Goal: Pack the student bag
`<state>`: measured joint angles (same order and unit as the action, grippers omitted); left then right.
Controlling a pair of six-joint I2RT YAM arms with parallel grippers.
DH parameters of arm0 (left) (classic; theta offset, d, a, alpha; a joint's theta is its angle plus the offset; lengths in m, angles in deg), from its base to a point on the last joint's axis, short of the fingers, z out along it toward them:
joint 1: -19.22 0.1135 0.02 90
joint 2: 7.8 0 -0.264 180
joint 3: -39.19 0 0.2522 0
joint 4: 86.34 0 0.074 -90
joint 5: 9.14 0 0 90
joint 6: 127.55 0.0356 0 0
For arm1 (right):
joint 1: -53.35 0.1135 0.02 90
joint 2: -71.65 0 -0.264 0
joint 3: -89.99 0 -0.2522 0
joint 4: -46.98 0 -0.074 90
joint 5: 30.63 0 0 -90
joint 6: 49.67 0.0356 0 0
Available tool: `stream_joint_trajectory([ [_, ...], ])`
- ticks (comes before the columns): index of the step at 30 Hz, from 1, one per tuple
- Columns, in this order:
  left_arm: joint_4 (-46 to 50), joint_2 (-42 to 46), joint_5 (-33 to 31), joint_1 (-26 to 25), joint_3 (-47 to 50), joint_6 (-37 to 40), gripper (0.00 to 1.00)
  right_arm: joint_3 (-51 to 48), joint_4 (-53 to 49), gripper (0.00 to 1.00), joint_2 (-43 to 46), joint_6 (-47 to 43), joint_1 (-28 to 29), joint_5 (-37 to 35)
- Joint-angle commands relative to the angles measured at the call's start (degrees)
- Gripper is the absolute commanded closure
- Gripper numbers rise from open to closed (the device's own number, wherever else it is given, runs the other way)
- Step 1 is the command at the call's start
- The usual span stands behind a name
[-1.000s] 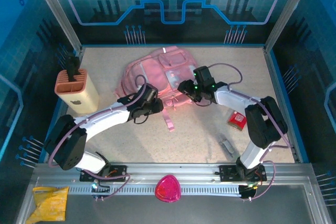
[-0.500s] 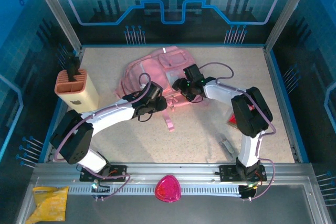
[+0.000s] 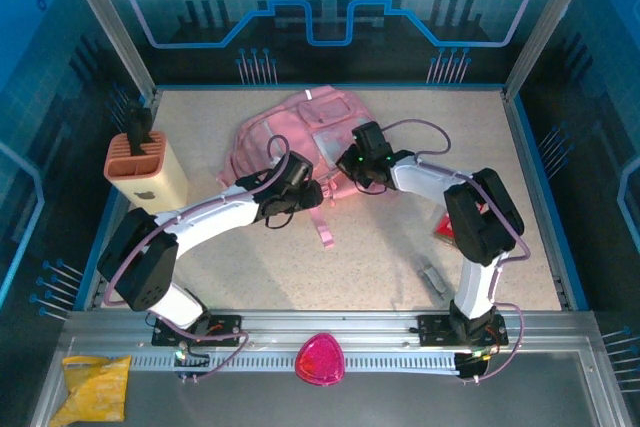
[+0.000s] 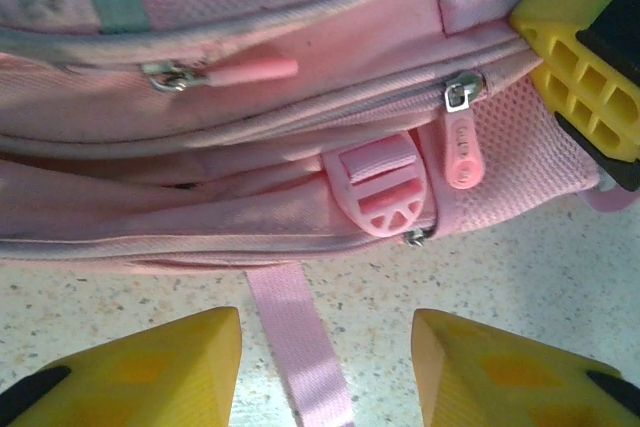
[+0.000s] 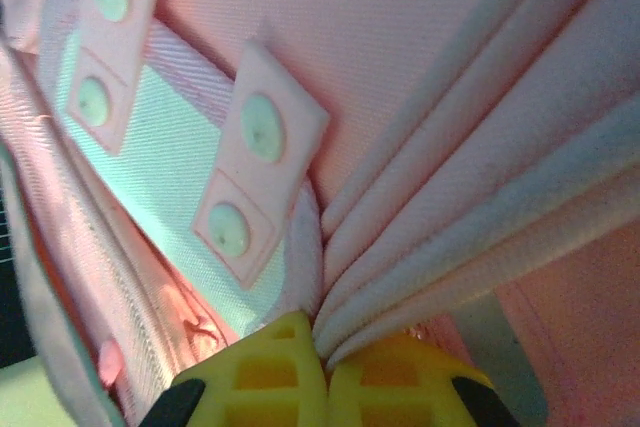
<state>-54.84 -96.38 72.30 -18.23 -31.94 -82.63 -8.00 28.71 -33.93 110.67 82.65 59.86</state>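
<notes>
The student bag [image 3: 290, 132], a large soft pink backpack, lies flat at the back middle of the table. In the left wrist view its near edge shows zipper pulls, a pink buckle [image 4: 385, 202] and a loose strap [image 4: 295, 332] running out over the table. My left gripper [image 3: 316, 193] stands open just before that edge, and the strap lies between the yellow fingers [image 4: 325, 319] without being pinched. My right gripper [image 3: 347, 163] sits on the bag's right side. In the right wrist view it [image 5: 325, 335] is shut on a bunch of pink fabric folds [image 5: 470, 197].
A beige holder with an orange top [image 3: 146, 171] stands at the left. A small red box [image 3: 451, 230] and a grey piece [image 3: 432, 276] lie at the right. A magenta rounded-triangle object [image 3: 320, 359] and a yellow pouch [image 3: 94, 388] rest on the front rail.
My right gripper moved left onto the bag and closed on its fabric. My left gripper crept right toward the bag's edge and spread its fingers wider.
</notes>
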Motion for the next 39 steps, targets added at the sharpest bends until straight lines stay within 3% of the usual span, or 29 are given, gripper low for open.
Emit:
stream_joint_trajectory([
  [1,4.0,-0.5,0.6,-1.5,-3.6,0.8,0.48,-1.4,5.5,1.00,5.9,-0.3,0.9,1.1],
  [7,8.8,-1.9,-3.5,-4.2,-9.1,2.7,0.43,-4.5,9.6,1.00,10.5,0.3,1.9,1.9],
  [17,11.4,-5.6,-5.9,-4.4,-14.0,7.5,0.48,-6.6,13.1,1.00,12.1,1.5,1.8,5.4],
  [24,13.7,-11.5,-6.6,-4.4,-19.9,12.7,0.54,-7.7,16.2,1.00,11.9,3.1,1.5,7.8],
  [30,17.5,-16.0,-15.0,-4.2,-24.7,13.3,0.60,-9.3,18.3,1.00,12.0,4.9,1.5,8.6],
  [36,15.5,-15.0,-15.7,-3.2,-24.0,15.0,0.71,-10.1,17.8,1.00,13.0,4.4,1.2,8.6],
  [39,16.0,-13.3,-15.6,-2.2,-23.1,15.5,0.72,-10.2,17.6,1.00,13.5,4.2,1.1,8.6],
])
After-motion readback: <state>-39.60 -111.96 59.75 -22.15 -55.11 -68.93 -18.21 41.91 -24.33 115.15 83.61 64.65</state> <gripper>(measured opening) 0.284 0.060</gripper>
